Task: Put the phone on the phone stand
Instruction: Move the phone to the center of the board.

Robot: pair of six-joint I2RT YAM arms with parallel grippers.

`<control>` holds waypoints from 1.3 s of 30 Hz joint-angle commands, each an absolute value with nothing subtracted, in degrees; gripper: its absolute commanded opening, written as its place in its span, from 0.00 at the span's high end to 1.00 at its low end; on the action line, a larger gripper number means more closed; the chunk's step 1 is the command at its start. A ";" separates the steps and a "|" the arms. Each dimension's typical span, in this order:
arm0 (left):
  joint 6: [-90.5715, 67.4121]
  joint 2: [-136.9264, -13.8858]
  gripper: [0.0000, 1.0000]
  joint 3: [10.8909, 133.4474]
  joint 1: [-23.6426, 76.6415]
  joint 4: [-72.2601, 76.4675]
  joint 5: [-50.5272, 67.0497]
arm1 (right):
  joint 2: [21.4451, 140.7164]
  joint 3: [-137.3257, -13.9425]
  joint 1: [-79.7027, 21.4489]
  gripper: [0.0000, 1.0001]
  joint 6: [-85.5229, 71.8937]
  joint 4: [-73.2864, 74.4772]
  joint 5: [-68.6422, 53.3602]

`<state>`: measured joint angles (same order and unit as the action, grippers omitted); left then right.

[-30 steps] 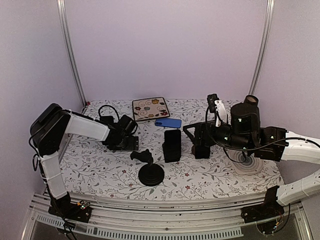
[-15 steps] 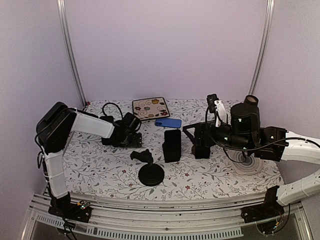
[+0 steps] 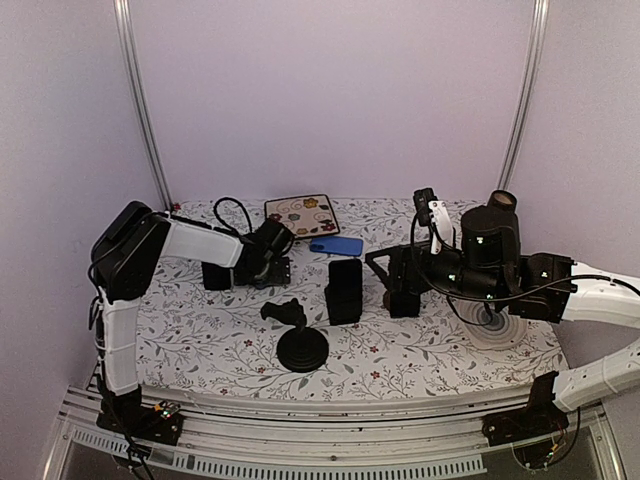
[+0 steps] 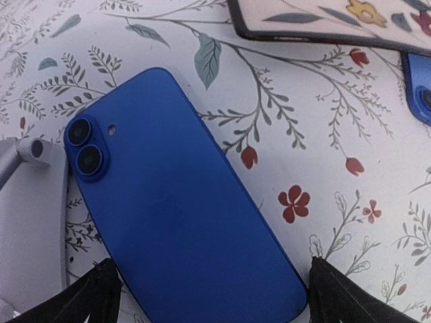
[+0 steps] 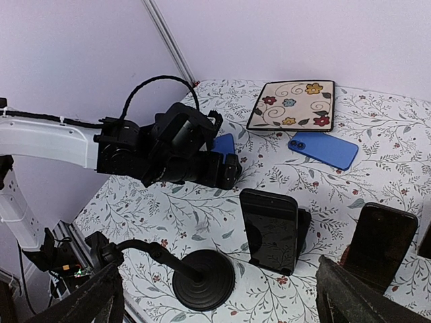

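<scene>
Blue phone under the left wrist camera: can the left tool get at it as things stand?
Probably yes. The blue phone lies flat and uncovered between the open fingers of the left tool; the floral tile and second phone sit clear of it.

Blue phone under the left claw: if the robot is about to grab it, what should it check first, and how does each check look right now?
1. The left gripper is open: ok.
2. The blue phone lies flat, camera side up, its near end between the fingertips: ok.
3. The floral plate and the second blue phone lie apart from it: ok.
4. The fingers are low enough to close on its edges: cannot tell.
5. The black stand is upright with its cradle empty: ok.
</scene>
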<state>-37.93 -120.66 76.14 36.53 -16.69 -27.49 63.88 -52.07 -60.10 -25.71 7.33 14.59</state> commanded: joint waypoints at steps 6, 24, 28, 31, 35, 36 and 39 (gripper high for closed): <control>-42.27 -126.08 0.03 78.80 36.74 -22.15 -31.01 | 63.07 -52.07 -60.39 0.01 -25.14 8.65 13.80; -41.23 -126.42 0.16 78.03 38.49 -21.42 -31.84 | 62.07 -51.72 -60.44 0.01 -25.64 9.00 13.15; -40.34 -124.20 0.19 76.04 39.55 -20.81 -32.09 | 62.38 -51.76 -60.42 0.01 -25.88 8.46 12.96; -40.13 -122.54 0.21 74.20 40.64 -20.42 -32.29 | 62.65 -51.73 -60.42 0.01 -26.01 8.19 12.85; -39.56 -120.25 0.23 71.62 42.71 -19.70 -32.73 | 63.25 -51.64 -60.40 0.01 -26.14 7.89 12.68; -39.49 -119.73 0.24 70.97 43.29 -19.62 -32.81 | 63.41 -51.60 -60.34 0.01 -26.11 7.76 12.66; -39.74 -118.25 0.24 69.08 44.15 -19.43 -32.48 | 63.84 -51.63 -60.43 0.01 -26.11 7.50 12.59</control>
